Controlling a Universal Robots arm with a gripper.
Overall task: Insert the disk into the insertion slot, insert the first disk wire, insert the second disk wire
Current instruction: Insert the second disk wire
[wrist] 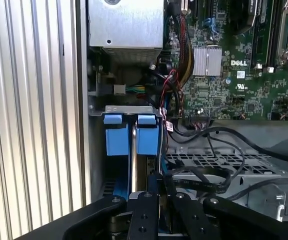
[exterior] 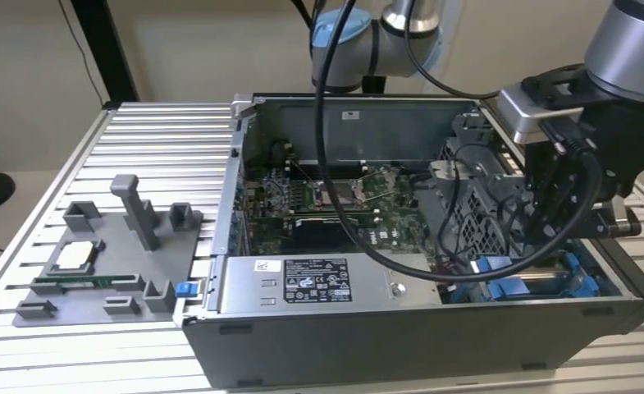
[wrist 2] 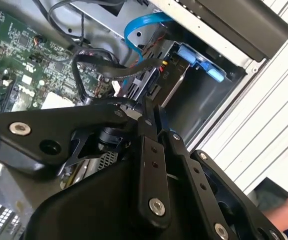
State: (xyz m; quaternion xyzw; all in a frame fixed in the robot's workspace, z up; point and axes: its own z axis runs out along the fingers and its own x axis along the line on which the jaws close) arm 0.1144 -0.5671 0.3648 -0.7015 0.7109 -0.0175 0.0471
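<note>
The claw is clenched, its fingers pinching a black wire near the rim of the computer case. The disk already sits edge-on in the insertion slot, between its blue tabs. Risk, as judged: loose cables crowd the claw; a snag or misaligned plug could bend the connector. The case stands on the bench.

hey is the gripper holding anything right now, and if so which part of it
It cannot be told. The gripper sits near the rim of the computer case, its tips beside a black cable near the insertion slot, but no grasp is visible.
</note>
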